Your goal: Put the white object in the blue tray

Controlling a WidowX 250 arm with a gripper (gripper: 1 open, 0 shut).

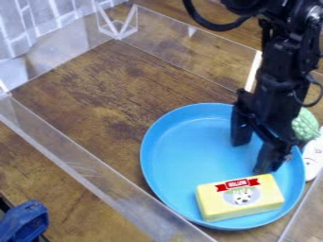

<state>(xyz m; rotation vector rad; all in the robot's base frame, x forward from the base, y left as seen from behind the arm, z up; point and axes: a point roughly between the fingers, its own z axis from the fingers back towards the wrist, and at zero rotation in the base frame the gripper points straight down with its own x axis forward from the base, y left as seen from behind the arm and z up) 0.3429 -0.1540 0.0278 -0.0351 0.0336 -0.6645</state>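
Observation:
The blue tray (pixel 177 156) lies on the wooden table at the lower right. The white object (pixel 315 149) lies just outside the tray's right rim, cut off by the picture's edge. My gripper (pixel 255 151) points down over the right half of the tray, open, with nothing between its black fingers (pixel 240 132). It stands just left of the white object and is apart from it.
A yellow box (pixel 240 198) with a red label lies in the tray near its front rim. A green bumpy object (pixel 304 123) sits behind the white one. Clear plastic walls (pixel 76 161) fence the table. A blue thing (pixel 19 222) lies outside at the lower left.

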